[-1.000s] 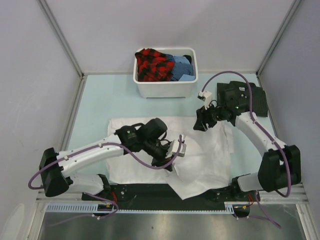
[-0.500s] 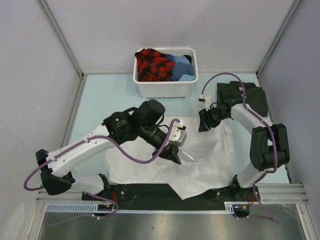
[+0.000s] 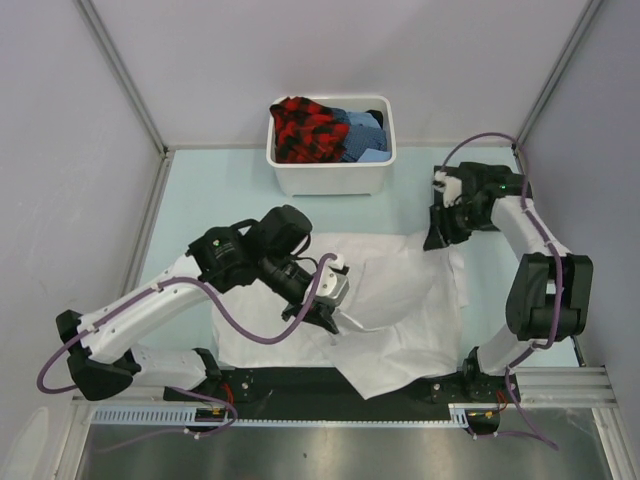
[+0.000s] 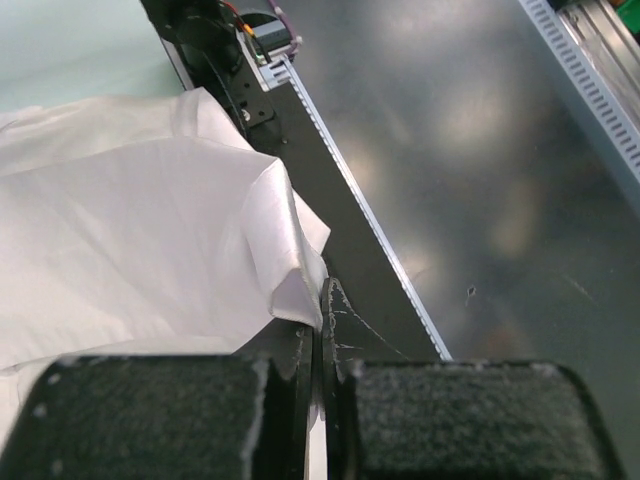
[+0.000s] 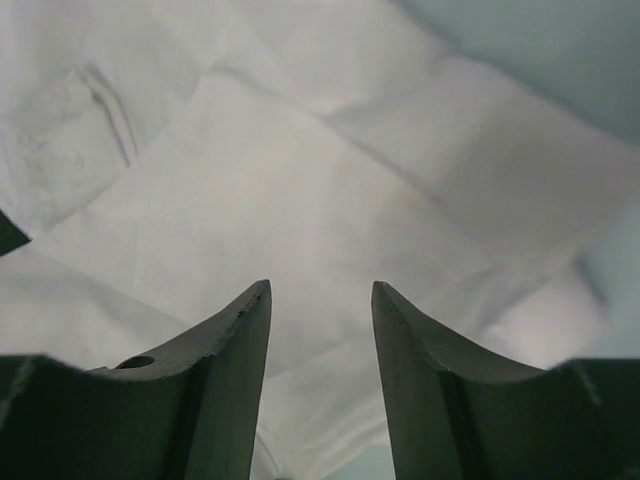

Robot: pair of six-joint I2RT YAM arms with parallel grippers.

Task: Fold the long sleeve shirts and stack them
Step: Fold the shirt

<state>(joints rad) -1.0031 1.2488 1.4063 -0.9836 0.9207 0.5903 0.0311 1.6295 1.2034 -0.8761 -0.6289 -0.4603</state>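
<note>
The large white shirt [image 3: 410,300] lies spread on the table, its near corner hanging over the black base rail. My left gripper [image 3: 322,312] is shut on a folded edge of it near the middle front; in the left wrist view the cloth [image 4: 130,230] is pinched between the closed fingertips of that gripper [image 4: 322,297]. My right gripper [image 3: 437,236] is open and empty above the shirt's far right corner; its wrist view shows this gripper [image 5: 320,290] over white cloth [image 5: 320,180]. The dark shirt [image 3: 497,222] lies folded at the back right, mostly hidden by my right arm.
A white plastic tub [image 3: 330,180] at the back centre holds red-black plaid cloth [image 3: 305,130] and blue cloth [image 3: 362,135]. Grey walls enclose the pale green table [image 3: 210,200]. The black rail [image 3: 290,385] and metal ledge [image 4: 480,150] run along the near edge.
My left gripper has moved up, lifting the pinched white fold with it. My right gripper has drawn back and right to the shirt's far right corner.
</note>
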